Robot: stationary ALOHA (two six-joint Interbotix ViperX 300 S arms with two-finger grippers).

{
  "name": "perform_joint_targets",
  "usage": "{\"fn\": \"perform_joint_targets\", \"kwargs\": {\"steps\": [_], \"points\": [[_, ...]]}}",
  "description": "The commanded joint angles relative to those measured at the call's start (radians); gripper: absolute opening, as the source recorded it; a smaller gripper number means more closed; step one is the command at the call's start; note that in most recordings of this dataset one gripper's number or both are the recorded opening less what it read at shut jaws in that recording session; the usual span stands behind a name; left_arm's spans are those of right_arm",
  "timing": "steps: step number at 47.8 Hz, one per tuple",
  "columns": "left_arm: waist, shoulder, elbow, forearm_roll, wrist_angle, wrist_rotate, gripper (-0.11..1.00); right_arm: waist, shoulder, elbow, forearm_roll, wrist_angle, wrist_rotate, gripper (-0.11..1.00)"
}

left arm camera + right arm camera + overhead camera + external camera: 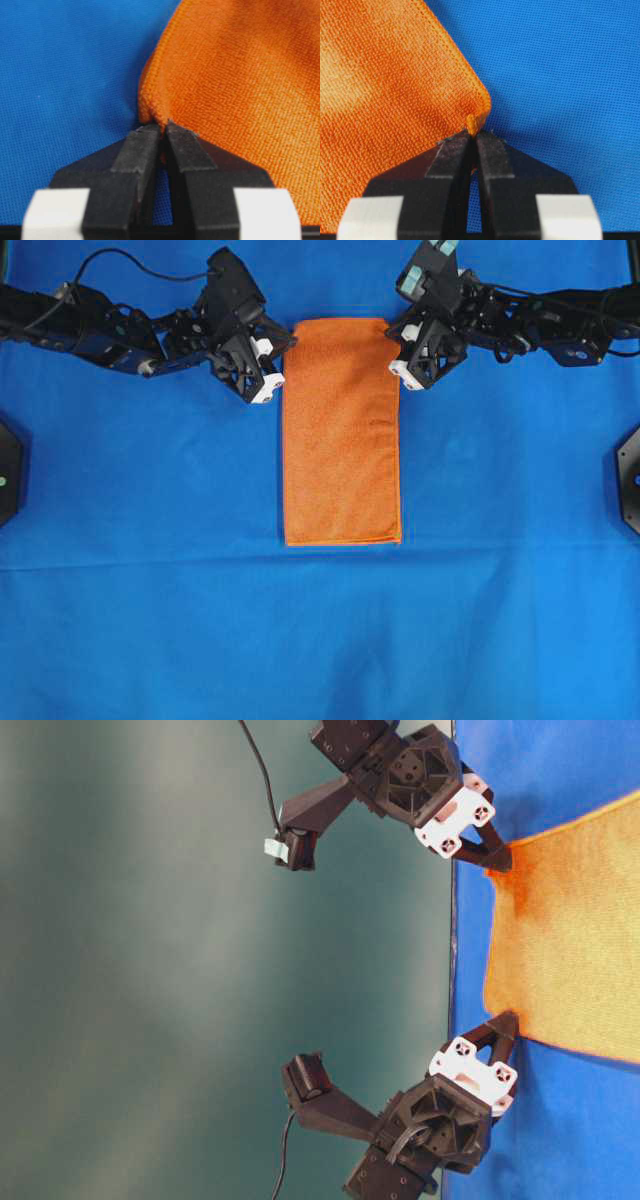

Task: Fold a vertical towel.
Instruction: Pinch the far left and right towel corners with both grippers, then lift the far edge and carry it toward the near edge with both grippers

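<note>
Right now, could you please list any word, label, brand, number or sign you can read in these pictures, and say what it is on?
None: no readable text in any view.
The towel shows only plain orange weave and stitched edges, no tag.
The blue cloth is unmarked.
The left gripper and right gripper show bare black fingers and white blocks, no lettering.

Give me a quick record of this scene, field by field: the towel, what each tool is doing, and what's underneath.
towel: orange towel, long rectangle lying flat, unfolded, long side running away from the arms
left tool: left tool shut on one far corner of the towel, cloth pinched between its tips
right tool: right tool shut on the other far corner, a small nub of cloth showing between its tips
surface: blue cloth under the towel
fold status: not yet begun; near edge lies flat
</note>
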Motion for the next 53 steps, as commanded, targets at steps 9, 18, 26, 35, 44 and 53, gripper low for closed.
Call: {"fn": "perform_joint_targets", "kwargs": {"steps": [9,18,26,35,44,53], "points": [[0.015,-0.025,-0.029,0.0,0.0,0.005,0.02,0.002,-0.026,-0.009,0.003,-0.009,0.009,0.02],[0.051,-0.077,-0.035,0.0,0.02,0.04,0.02,-0.011,-0.072,-0.015,0.002,-0.009,0.003,0.02],[0.058,-0.098,-0.041,0.0,0.043,0.064,0.02,-0.04,-0.101,-0.021,-0.012,-0.009,-0.011,0.02],[0.058,-0.112,-0.043,0.0,0.048,0.063,0.02,-0.04,-0.109,-0.038,-0.035,0.003,-0.026,0.02],[0.034,-0.167,-0.034,0.0,0.054,0.063,0.02,-0.04,-0.156,-0.037,-0.037,0.037,-0.032,0.02],[-0.006,-0.249,-0.009,0.0,0.066,0.064,0.02,-0.014,-0.252,-0.026,-0.063,0.107,-0.032,0.02]]}}
